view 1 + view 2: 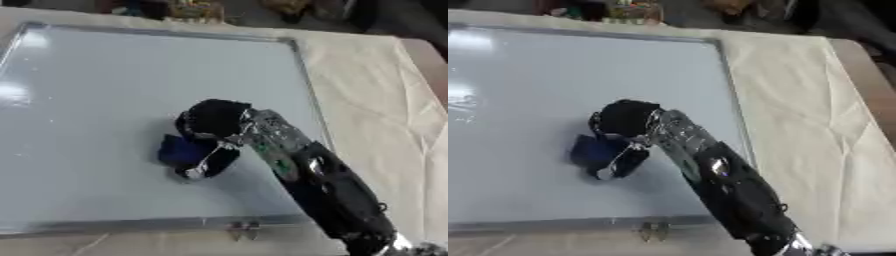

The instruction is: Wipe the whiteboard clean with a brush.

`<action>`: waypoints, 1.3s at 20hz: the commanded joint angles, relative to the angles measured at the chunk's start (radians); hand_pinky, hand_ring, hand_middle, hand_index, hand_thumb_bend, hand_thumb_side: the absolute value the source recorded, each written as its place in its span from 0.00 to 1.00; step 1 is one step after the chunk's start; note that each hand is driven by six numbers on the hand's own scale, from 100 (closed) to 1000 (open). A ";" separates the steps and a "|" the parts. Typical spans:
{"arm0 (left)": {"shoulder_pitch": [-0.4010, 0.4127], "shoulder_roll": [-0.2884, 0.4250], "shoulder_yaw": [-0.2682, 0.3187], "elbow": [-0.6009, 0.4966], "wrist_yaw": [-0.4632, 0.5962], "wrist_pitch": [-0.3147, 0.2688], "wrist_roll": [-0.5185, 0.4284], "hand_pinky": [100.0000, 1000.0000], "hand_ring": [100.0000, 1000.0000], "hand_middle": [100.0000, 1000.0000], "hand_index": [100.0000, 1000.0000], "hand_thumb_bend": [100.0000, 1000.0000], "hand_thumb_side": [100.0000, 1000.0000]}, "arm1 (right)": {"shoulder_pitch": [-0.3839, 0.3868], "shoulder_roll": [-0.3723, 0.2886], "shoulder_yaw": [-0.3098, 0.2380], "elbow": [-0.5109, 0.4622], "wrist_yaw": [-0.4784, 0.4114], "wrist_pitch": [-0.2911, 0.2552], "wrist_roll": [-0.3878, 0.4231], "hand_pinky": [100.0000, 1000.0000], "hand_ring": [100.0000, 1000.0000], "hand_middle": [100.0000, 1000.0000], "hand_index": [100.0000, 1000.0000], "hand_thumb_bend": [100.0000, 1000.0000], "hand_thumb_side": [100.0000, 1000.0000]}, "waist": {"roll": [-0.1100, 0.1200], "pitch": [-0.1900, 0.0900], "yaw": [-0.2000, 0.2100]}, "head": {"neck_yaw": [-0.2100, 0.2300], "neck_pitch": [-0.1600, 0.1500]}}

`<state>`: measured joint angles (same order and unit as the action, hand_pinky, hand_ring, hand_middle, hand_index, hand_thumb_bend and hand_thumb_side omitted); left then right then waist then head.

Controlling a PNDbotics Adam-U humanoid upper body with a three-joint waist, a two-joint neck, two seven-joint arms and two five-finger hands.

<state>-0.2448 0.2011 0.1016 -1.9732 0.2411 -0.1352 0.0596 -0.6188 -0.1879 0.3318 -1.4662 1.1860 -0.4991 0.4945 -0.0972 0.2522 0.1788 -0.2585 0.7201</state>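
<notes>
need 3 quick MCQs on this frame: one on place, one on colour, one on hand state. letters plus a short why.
1. Where on the whiteboard is the right hand?
A. far left corner
B. lower middle, right of centre
C. off the board, on the cloth

2. What colour is the brush?
A. blue
B. red
C. yellow

3. What is the right hand doing?
A. resting open, holding nothing
B. curled round the brush
C. out of view

Key: 1 B, the hand sits over the board's near half. 2 A, a blue block shows under the fingers. 3 B, the fingers wrap the brush against the board.
</notes>
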 commanded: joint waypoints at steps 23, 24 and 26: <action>-0.007 0.006 0.000 -0.013 -0.002 -0.005 -0.008 0.34 0.42 0.37 0.47 0.00 0.92 | -0.028 -0.038 -0.045 -0.034 -0.099 -0.002 0.009 0.27 0.47 0.25 0.00 0.15 0.56 | 0.017 -0.007 0.015 | 0.000 -0.008; -0.007 0.005 0.000 -0.013 -0.003 -0.006 -0.008 0.34 0.42 0.37 0.47 0.00 0.92 | -0.031 -0.043 -0.047 -0.035 -0.104 -0.001 0.008 0.27 0.46 0.25 0.00 0.14 0.56 | 0.018 -0.007 0.016 | 0.001 -0.008; -0.007 0.005 0.000 -0.013 -0.003 -0.007 -0.009 0.34 0.42 0.37 0.47 0.00 0.92 | -0.037 -0.051 -0.049 -0.037 -0.111 0.001 0.006 0.27 0.46 0.25 0.00 0.13 0.55 | 0.019 -0.006 0.019 | 0.005 -0.008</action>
<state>-0.2459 0.2007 0.1013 -1.9732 0.2411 -0.1400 0.0538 -0.6366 -0.2182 0.2931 -1.4779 1.0870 -0.5006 0.5055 -0.0872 0.2598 0.1979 -0.2565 0.7193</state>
